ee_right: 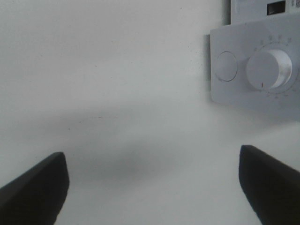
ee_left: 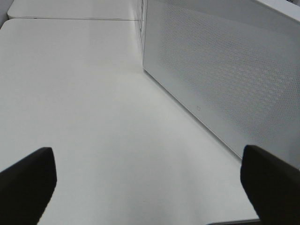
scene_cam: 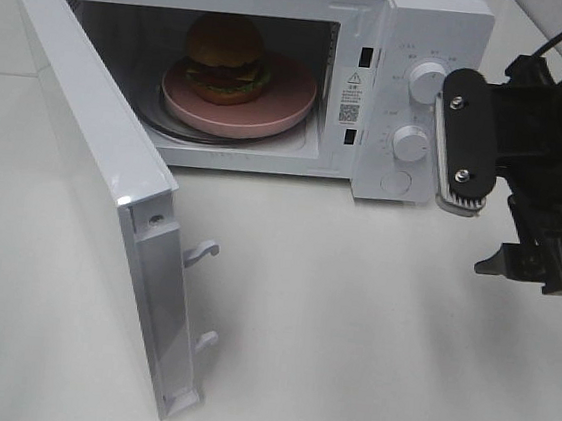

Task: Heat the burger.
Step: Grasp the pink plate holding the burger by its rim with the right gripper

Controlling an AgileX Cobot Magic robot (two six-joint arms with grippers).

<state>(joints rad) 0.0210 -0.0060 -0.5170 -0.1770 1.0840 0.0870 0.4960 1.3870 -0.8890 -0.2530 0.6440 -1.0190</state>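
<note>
Burger point(scene_cam: 225, 56): inside the microwave point(scene_cam: 432, 15), sitting on a pink plate point(scene_cam: 287, 101) that rests on the round turntable in the cooking chamber. I see the bun top, lettuce and dark filling clearly.

Door point(scene_cam: 74, 169): swung fully open toward the left of the high view, with its two latch hooks exposed on the free edge.

Control panel: upper knob point(scene_cam: 426, 83) and lower knob point(scene_cam: 410, 143) sit one above the other, with a round button point(scene_cam: 395, 183) beneath them.

Right hand point(ee_right: 152, 187): fingers spread wide with nothing between them. It hangs above the tabletop point(scene_cam: 369, 330) just in front of the control panel, near the lower knob. Neither finger touches the panel. Its wrist view shows the lower knob and button ahead.

Left hand point(ee_left: 150, 187): fingers spread wide, holding nothing, over bare tabletop. The outer, dotted face of the open door stands just beside it.
</note>
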